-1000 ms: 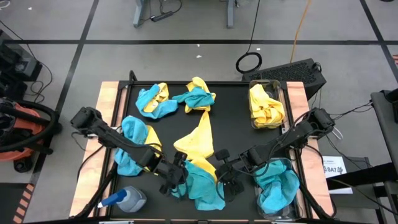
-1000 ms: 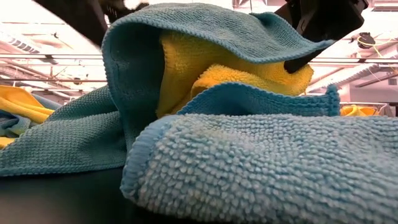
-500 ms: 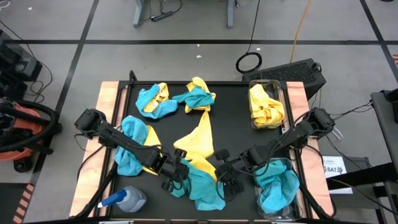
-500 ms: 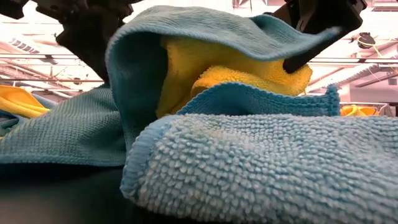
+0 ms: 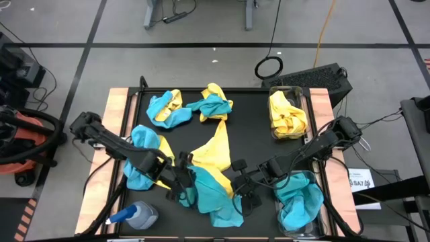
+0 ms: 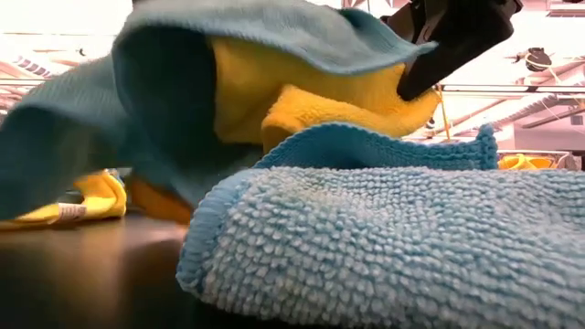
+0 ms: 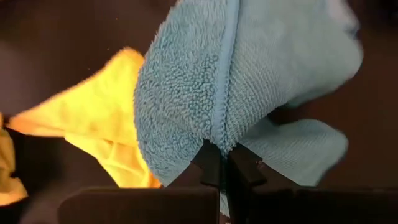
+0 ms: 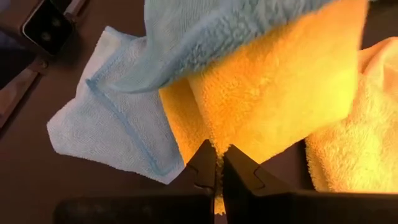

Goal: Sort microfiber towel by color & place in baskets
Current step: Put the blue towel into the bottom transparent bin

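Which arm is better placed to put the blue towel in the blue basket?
Right, probably: its basket lies on the right side. But the left gripper holds the blue towel; the right gripper holds a yellow towel.

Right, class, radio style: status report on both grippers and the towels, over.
Left gripper shut on teal towel, front centre. Right gripper shut on yellow towel beside it. Towels overlap, teal draped over yellow. Spray bottle at front left.

My left gripper (image 5: 180, 181) and my right gripper (image 5: 236, 189) sit either side of a towel pile (image 5: 213, 195), between the spray bottle (image 5: 138, 215) and near basket (image 5: 299, 202); the other basket (image 5: 287, 114) lies behind.
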Tool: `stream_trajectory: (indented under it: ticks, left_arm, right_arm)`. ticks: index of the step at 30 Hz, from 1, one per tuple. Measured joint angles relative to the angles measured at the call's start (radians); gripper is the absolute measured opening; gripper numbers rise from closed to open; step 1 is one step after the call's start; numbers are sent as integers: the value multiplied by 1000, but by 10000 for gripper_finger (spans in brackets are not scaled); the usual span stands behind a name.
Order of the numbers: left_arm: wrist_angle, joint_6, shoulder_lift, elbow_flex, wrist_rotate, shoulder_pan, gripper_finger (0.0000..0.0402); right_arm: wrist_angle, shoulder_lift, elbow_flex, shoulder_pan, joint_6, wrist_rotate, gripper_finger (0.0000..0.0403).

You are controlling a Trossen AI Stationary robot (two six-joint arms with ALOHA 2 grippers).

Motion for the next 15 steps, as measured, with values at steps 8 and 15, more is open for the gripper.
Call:
stream_trajectory:
  ticks: [8,15]
  left_arm:
    - [-80,-6,-89,57,-46,-44,7]
    - [-3,24,-110,63,-68,-57,10]
  right_arm:
    - [-65,-1,-4,2,18,-26,2]
    - [-30,2,-4,3,15,-45,2]
